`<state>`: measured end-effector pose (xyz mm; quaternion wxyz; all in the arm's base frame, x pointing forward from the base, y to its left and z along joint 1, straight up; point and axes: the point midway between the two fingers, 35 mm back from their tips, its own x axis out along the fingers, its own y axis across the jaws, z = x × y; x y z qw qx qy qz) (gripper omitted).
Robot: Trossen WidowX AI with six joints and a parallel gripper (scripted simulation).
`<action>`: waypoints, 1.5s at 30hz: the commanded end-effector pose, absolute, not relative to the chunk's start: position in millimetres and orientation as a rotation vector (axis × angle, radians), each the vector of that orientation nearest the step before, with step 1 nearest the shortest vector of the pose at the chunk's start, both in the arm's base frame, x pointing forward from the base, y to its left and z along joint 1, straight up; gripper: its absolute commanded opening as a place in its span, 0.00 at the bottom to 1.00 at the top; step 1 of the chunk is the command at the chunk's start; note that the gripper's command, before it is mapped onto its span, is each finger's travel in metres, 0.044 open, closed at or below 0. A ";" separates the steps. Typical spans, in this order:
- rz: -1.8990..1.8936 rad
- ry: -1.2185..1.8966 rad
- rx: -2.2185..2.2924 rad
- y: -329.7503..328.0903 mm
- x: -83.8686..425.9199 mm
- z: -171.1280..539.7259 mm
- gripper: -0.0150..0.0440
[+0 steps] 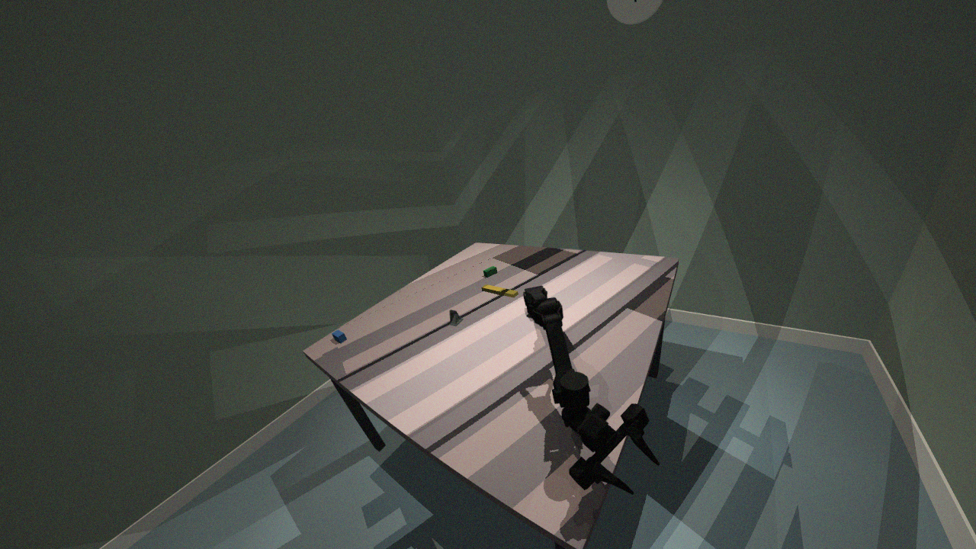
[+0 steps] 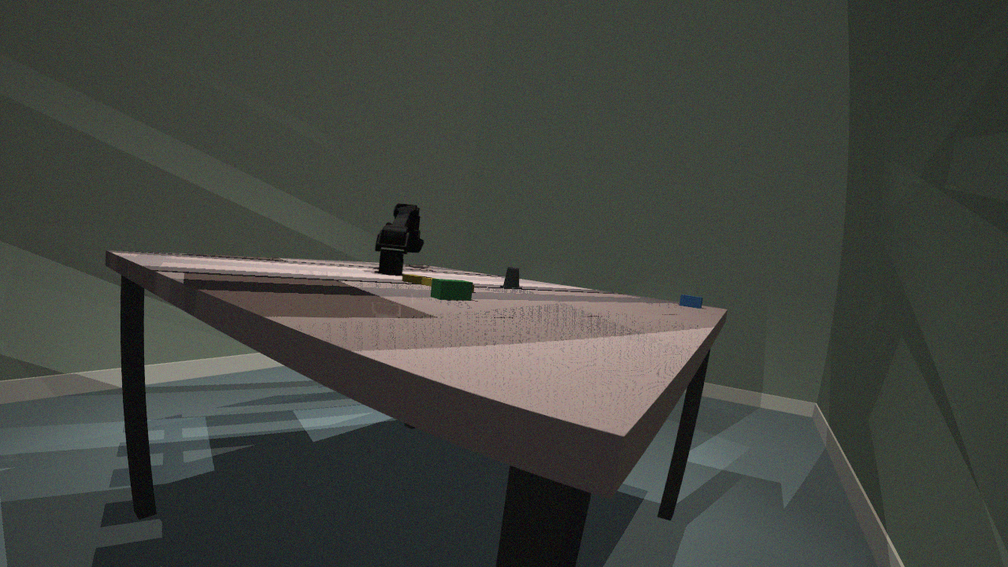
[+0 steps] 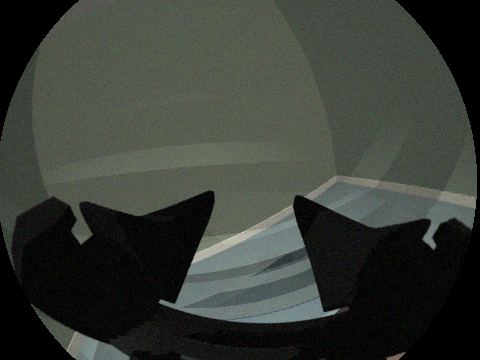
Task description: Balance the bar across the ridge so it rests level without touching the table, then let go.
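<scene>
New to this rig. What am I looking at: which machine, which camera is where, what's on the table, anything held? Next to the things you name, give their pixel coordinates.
The machine is one black robot arm (image 1: 559, 349) (image 2: 400, 236) standing on the table (image 1: 402, 382) (image 2: 535, 366). Its gripper (image 1: 645, 477) (image 3: 254, 199) has two pointed fingers, standing apart with nothing between them.

The top picture looks down from above, at a slant. The exterior one looks across the table from one corner, with the gripper not visible. The wrist one looks out past the fingers, at wall and floor.

On the table lie a yellow bar (image 1: 492, 290) (image 2: 416, 279), a green block (image 1: 489, 271) (image 2: 451, 290) and a blue block (image 1: 338, 336) (image 2: 691, 302). The small grey upright piece is the ridge (image 1: 455, 318) (image 2: 511, 278).
</scene>
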<state>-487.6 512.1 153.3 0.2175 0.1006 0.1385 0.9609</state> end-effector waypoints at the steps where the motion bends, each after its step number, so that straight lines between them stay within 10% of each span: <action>1: 2.599 0.366 0.245 533.9 -462.3 152.3 0.79; 45: 1.804 0.517 -0.060 662.6 -38.8 136.1 0.79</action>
